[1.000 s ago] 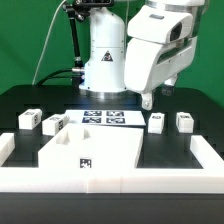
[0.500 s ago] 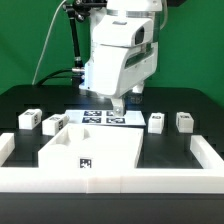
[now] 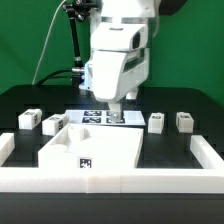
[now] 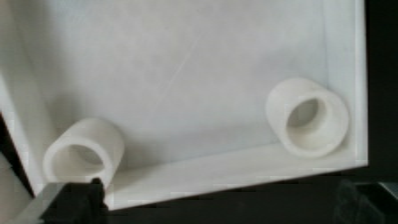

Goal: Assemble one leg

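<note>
Nearest the camera, a low white rail (image 3: 110, 182) runs across the front of the black table (image 3: 170, 150) and turns back along both sides. Just behind it lies the big white square panel (image 3: 95, 148), tray-like, with a small black-and-white tag on its front wall. The wrist view looks into its hollow side and shows two round corner sockets (image 4: 80, 150) (image 4: 311, 118) standing up from the floor. Past the panel, four small white tagged blocks rest on the table. On the exterior view's left are the outer left leg (image 3: 28, 120) and the inner left leg (image 3: 53, 124), the latter just beside the panel's far corner. On the exterior view's right are the inner right leg (image 3: 156, 122), close beside the panel's far corner, and the outer right leg (image 3: 184, 121). None is held. Between the two pairs lies the marker board (image 3: 95, 117), and the gripper (image 3: 113, 108) hangs low over it, close behind the panel's far edge. In the wrist view its dark fingers (image 4: 75, 198) stand wide apart, released, with nothing between them. Above rises the white Panda arm (image 3: 120, 55), against a green backdrop (image 3: 25, 40).
</note>
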